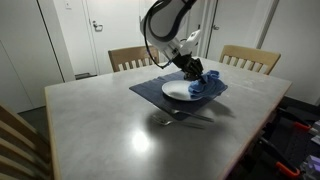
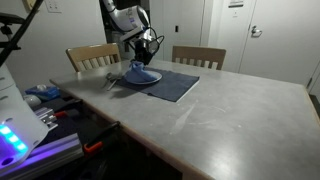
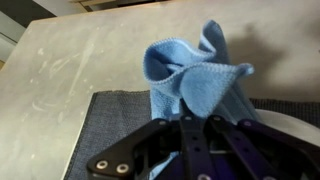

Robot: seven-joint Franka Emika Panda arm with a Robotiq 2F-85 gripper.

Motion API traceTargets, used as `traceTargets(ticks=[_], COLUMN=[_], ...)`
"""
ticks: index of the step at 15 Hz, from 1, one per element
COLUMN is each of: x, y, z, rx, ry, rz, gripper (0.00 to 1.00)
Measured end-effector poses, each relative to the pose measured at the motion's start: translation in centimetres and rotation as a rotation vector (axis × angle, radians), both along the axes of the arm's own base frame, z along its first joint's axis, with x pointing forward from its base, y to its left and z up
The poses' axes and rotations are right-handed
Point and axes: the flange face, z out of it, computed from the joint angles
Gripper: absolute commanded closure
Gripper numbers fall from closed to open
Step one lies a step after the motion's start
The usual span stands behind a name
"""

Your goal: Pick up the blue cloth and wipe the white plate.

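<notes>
Black Robotiq gripper (image 3: 195,124) clamped on a crumpled blue fabric cloth (image 3: 190,78) at the round white plate (image 1: 176,92) — far end of a grey table.

In the wrist view the two fingers meet with the cloth's lower folds pinched between them, and the rest of it is bunched up ahead of the tips. In an exterior view the cloth (image 1: 203,84) rests on one edge of the plate, directly under the gripper. The plate sits on a dark blue-grey rectangular placemat (image 2: 180,86), set askew on the smooth, mottled grey table top (image 1: 100,130), which shines with ceiling light. Two pale wooden slat-back chairs (image 1: 250,58) stand at the far side — behind them are white walls and white doors (image 2: 255,35). A cluttered bench with a blue-lit device (image 2: 12,140) stands beside the table.
</notes>
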Motion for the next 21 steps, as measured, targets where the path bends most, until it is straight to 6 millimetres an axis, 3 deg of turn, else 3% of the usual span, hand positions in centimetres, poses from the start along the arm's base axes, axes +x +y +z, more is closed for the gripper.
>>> traceTargets(ticks=[5, 14, 21], x=[1.5, 3.8, 2.4], y=[1.0, 3.6, 3.4], z=[-1.5, -0.2, 0.2], rx=[0.05, 0.338, 0.405], ry=[-0.083, -0.135, 0.032], rz=[-0.138, -0.257, -0.158], gripper=[0.98, 0.98, 0.98])
